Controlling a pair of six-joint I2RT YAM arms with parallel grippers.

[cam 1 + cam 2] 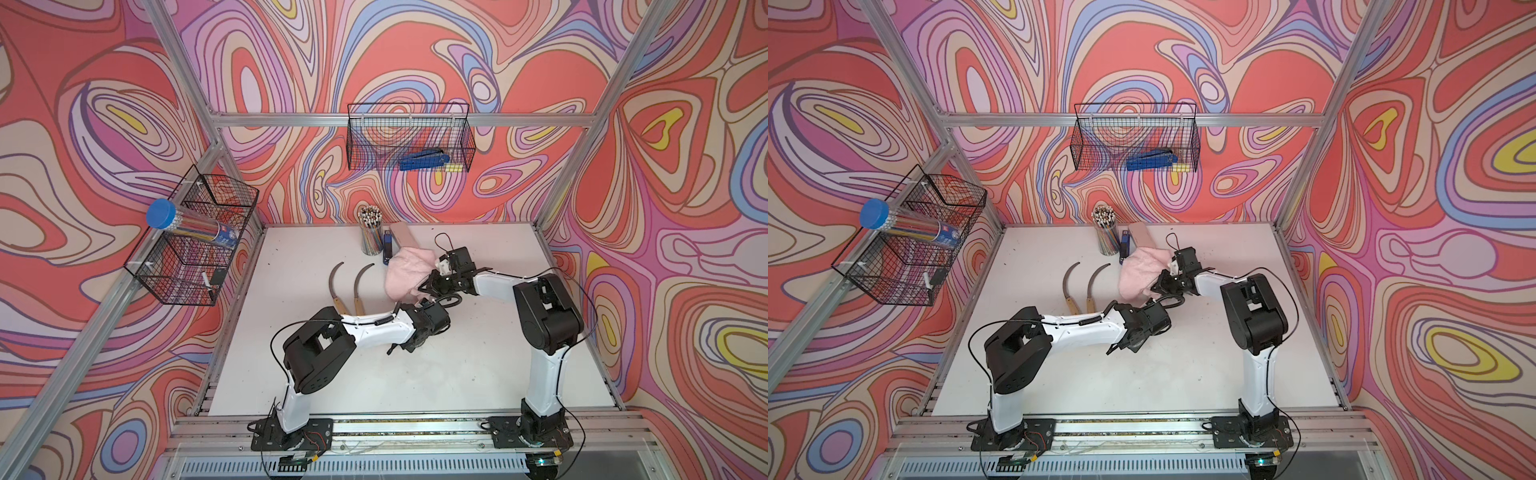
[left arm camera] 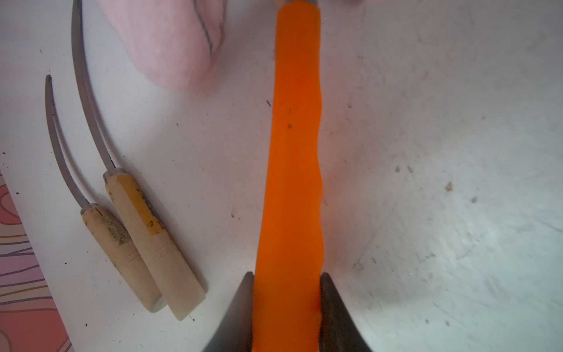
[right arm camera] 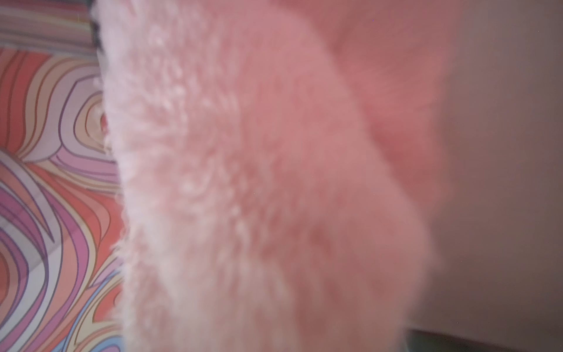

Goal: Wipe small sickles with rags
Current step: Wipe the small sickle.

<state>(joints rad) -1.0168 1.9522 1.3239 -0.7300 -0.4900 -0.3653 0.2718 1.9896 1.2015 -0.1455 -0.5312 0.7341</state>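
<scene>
The orange-handled sickle (image 2: 289,183), gripped by its handle in the clenched left pincer (image 2: 286,282) over the desk (image 2: 426,183), could twist loose if the rag (image 1: 405,272), pinched in the clenched right pincer (image 1: 430,286), snags its blade

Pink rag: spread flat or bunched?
Bunched. The rag is gathered in wrinkled folds at the shut right tool, not spread flat.

In the left wrist view a bright orange sickle handle (image 2: 289,183) runs down the centre. At lower left, two pale wooden sickle handles (image 2: 158,250) carry dark-grey curved metal blades (image 2: 80,76). The fuzzy pale-pink cloth (image 3: 259,183) is plain. The printed walls (image 1: 415,50) swirl coral, lilac, blue and yellow around a white flat tabletop (image 1: 316,365).
</scene>
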